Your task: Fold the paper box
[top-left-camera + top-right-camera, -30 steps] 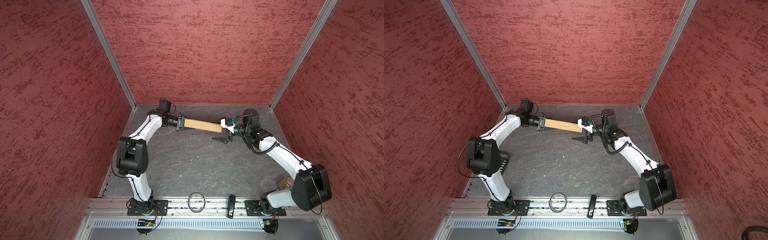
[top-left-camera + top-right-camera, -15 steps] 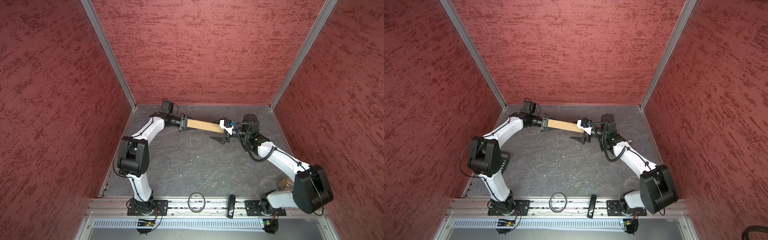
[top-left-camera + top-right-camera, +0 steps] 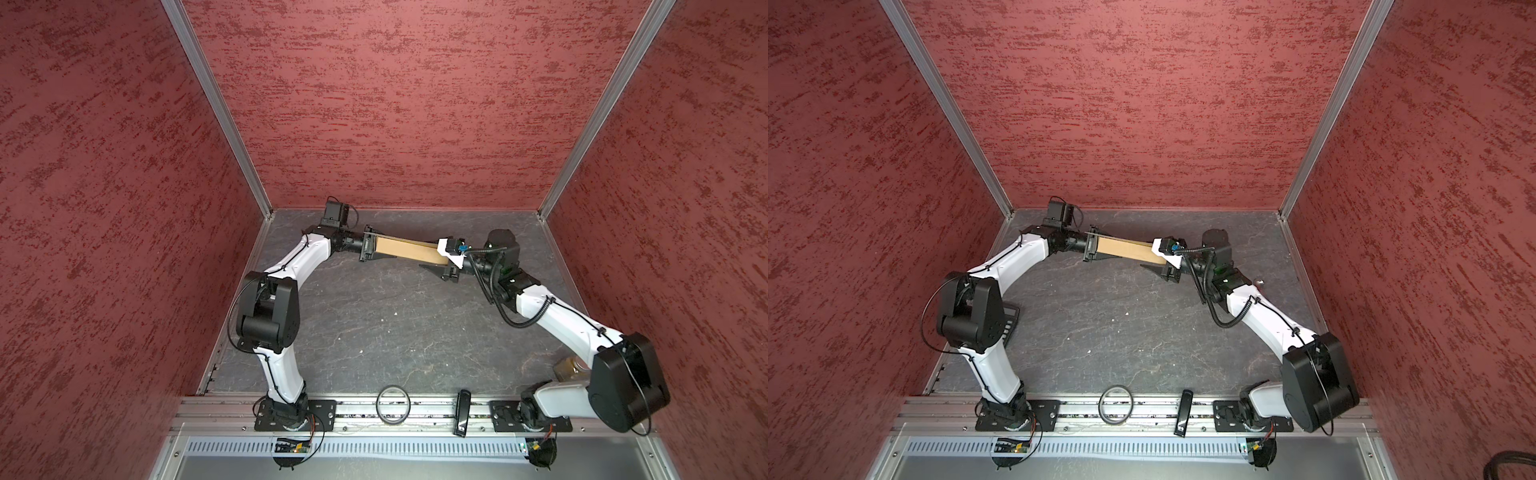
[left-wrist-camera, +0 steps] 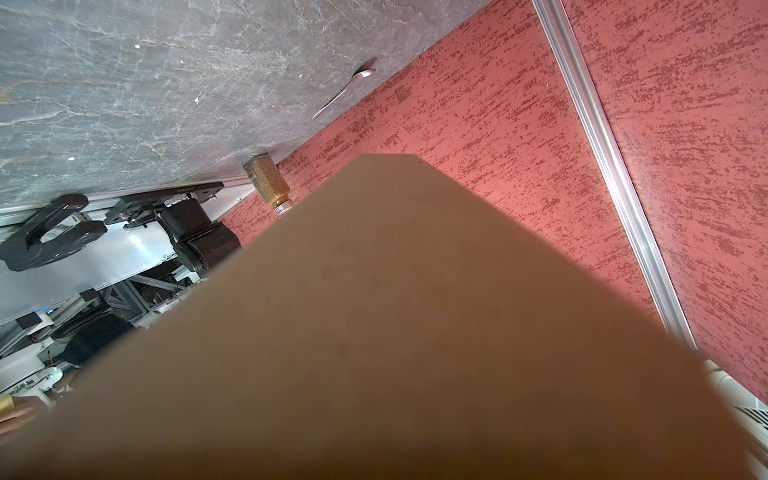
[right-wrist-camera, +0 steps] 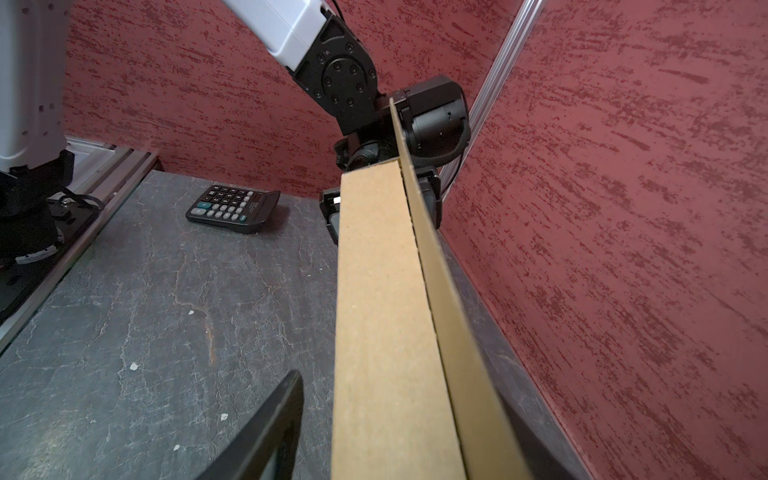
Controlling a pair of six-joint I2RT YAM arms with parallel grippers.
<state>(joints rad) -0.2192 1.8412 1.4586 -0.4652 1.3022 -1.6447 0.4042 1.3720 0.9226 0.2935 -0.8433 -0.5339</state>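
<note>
Box (image 3: pixel 409 249) hangs in the air near the back edge of the desk (image 3: pixel 374 328), thin side up, between 2 grippers. Left gripper (image 3: pixel 380 249) is clamped on the box's left end. Right gripper (image 3: pixel 436 257) sits around the right end with its jaws apart, and 1 finger (image 5: pixel 266 424) does not touch the cardboard. Calculator (image 5: pixel 232 208) lies by the desk's left edge. Spoon (image 4: pixel 345 93) lies by the right edge, and jar (image 4: pixel 268 180) stands in the front right corner.
</note>
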